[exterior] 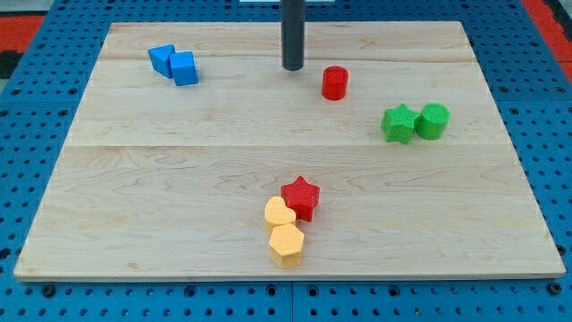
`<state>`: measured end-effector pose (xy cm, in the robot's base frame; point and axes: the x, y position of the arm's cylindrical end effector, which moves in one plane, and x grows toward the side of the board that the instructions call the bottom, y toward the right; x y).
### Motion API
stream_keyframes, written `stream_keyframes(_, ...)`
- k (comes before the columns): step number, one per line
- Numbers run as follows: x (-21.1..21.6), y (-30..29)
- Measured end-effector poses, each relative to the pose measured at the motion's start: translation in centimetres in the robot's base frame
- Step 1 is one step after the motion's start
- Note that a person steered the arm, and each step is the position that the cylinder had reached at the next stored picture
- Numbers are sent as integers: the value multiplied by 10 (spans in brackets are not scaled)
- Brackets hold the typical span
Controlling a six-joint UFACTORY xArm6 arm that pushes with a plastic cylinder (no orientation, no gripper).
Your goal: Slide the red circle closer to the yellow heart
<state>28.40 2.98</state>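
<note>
The red circle (334, 82) is a small red cylinder on the wooden board, right of centre near the view's top. The yellow heart (279, 215) lies low at the board's centre, touching a red star (300, 198) on its upper right and a yellow hexagon (286, 244) just below it. My tip (293, 67) is the end of the dark rod coming down from the view's top. It stands a short way to the left of the red circle and slightly above it in the view, not touching it.
Two blue blocks (174, 64) sit together at the upper left. A green star (399, 123) and a green cylinder (433, 121) touch at the right. The board's edges (286, 273) border a blue perforated base.
</note>
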Motion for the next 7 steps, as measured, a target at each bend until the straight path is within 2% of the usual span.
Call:
stream_keyframes(1, -4, 61)
stream_keyframes(3, 40, 37)
stream_keyframes(5, 96, -38)
stream_keyframes(6, 102, -50)
stream_keyframes(7, 96, -29)
